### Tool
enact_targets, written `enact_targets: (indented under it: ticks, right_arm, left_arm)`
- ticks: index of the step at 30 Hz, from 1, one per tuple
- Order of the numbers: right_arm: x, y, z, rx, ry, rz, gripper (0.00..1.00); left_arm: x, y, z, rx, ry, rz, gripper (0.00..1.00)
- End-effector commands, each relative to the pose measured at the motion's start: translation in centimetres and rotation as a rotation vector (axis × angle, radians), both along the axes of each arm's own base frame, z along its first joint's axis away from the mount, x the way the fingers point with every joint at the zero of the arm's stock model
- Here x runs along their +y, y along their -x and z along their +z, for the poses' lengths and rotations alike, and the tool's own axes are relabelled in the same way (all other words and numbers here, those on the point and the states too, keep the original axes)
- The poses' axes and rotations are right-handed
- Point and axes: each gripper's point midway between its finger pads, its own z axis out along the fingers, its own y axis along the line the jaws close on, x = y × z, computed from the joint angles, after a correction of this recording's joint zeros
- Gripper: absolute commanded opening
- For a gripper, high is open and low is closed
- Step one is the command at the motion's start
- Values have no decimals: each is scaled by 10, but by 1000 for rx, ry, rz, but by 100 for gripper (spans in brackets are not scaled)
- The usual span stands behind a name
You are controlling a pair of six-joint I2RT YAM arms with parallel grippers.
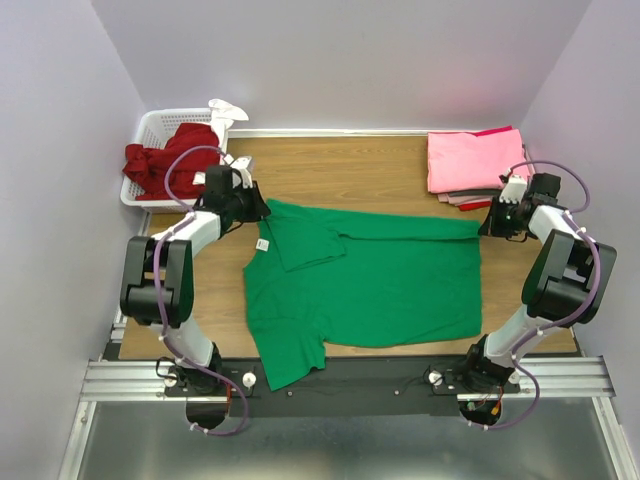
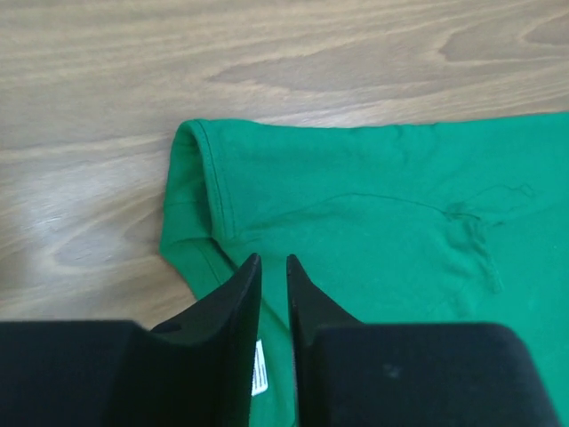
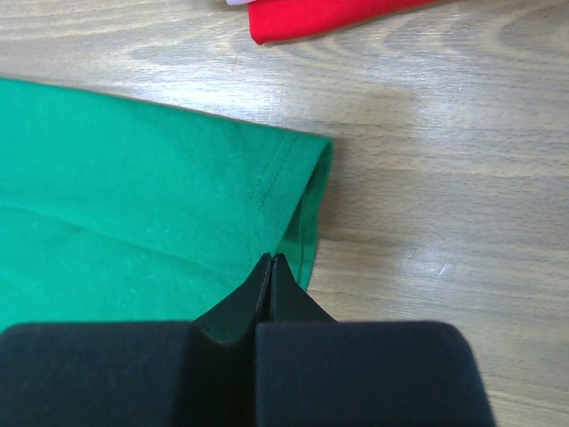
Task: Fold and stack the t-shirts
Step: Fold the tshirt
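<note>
We are clenching the right claw (image 3: 269, 258) on the green t-shirt's (image 1: 390, 280) hemmed corner. The left claw (image 2: 274, 260) is sitting narrowly parted at another corner; we cannot tell its grasp.

A strip of bare table (image 1: 340, 165) is left free along the far edge, bounded on the left by a white basket (image 1: 150, 125) holding a dark red shirt (image 1: 155, 165) and on the right by a pink stack (image 1: 465, 160). The middle is covered by the spread green shirt (image 1: 380, 280), and three sides are closed in by walls (image 1: 340, 60).
</note>
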Motion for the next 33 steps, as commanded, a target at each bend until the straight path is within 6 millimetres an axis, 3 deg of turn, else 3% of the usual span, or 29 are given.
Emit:
enact_targets:
  ticks: [1, 5, 9, 17, 27, 33]
  right_arm:
    - [-1, 8, -5, 23, -2, 5, 1]
    - [1, 9, -6, 26, -11, 11, 1]
    - [2, 10, -6, 28, -13, 13, 1]
    - [2, 10, 0, 14, -15, 19, 0]
    - [-6, 16, 20, -37, 3, 14, 0]
    - [-9, 27, 17, -19, 47, 12, 0]
  left_arm:
    - [-12, -4, -17, 72, 8, -18, 24]
    - [-15, -18, -22, 70, -20, -4, 23]
    - [-18, -24, -43, 126, -45, 1, 23]
    - [-6, -36, -72, 194, -125, 50, 20]
    - [-4, -36, -76, 213, -138, 55, 18]
    - [-4, -37, -75, 214, -137, 54, 18]
